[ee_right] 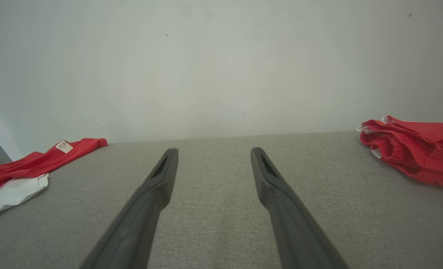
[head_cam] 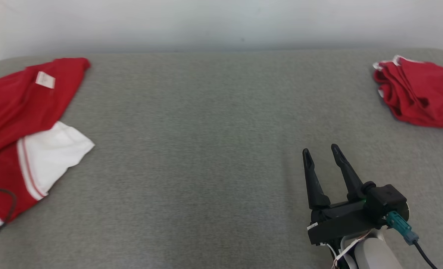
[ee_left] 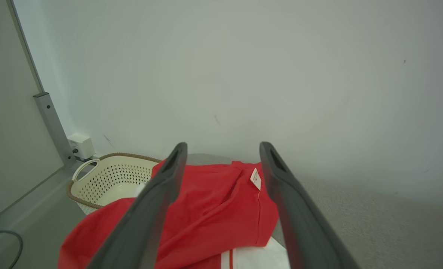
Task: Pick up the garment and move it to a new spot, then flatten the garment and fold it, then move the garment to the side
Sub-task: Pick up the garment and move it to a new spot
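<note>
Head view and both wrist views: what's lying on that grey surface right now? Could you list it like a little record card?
surface: grey fabric-covered surface, against a pale wall
left side: loose red and white garment, spread unevenly, white label showing
far right: second red garment, in a compact heap
past the loose garment: cream perforated basket
left jaws: open, above the loose garment, holding nothing
right jaws: open, over bare surface, holding nothing
</note>
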Controlling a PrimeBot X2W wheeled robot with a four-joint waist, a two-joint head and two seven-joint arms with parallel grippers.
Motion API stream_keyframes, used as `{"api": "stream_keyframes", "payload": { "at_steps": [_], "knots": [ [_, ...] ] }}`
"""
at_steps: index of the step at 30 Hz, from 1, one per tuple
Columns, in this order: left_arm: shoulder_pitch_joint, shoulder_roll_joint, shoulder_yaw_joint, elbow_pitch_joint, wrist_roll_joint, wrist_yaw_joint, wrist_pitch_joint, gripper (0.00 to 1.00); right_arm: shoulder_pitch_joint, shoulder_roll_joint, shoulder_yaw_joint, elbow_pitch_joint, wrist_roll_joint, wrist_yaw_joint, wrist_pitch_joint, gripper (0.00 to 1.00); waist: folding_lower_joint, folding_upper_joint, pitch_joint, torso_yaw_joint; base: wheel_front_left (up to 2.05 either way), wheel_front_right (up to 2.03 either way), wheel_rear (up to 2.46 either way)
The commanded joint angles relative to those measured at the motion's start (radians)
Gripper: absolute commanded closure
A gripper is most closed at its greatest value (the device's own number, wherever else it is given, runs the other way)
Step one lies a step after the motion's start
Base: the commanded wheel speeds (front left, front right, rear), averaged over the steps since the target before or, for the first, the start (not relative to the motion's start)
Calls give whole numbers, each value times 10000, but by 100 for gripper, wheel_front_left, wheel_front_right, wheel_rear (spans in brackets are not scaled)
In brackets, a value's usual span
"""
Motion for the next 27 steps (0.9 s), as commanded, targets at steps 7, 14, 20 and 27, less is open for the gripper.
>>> {"api": "stream_keyframes", "payload": {
  "at_steps": [7, 14, 20, 27],
  "knots": [
    [-965, 899, -191, 1856, 114, -87, 556, 0, -256, 46, 0, -140, 85, -7, -10, 0, -2, -2, 1334, -1540, 0, 0, 0],
    [-1563, 1492, -583, 3397, 290, -240, 1492, 0, -476, 30, 69, -207, 99, -7, -10, 0, -2, -2, 1909, -1912, 0, 0, 0],
    [-1714, 1776, -906, 4267, 536, -211, 2060, 0, -578, 4, 13, -194, 102, -7, -10, 0, -2, -2, 2088, -2089, 0, 0, 0],
    [-1864, 1963, -1270, 5113, 659, -248, 2909, 0, -533, -33, -49, -148, 58, -7, -10, 0, -2, -2, 2075, -2093, 0, 0, 0]
  ]
}}
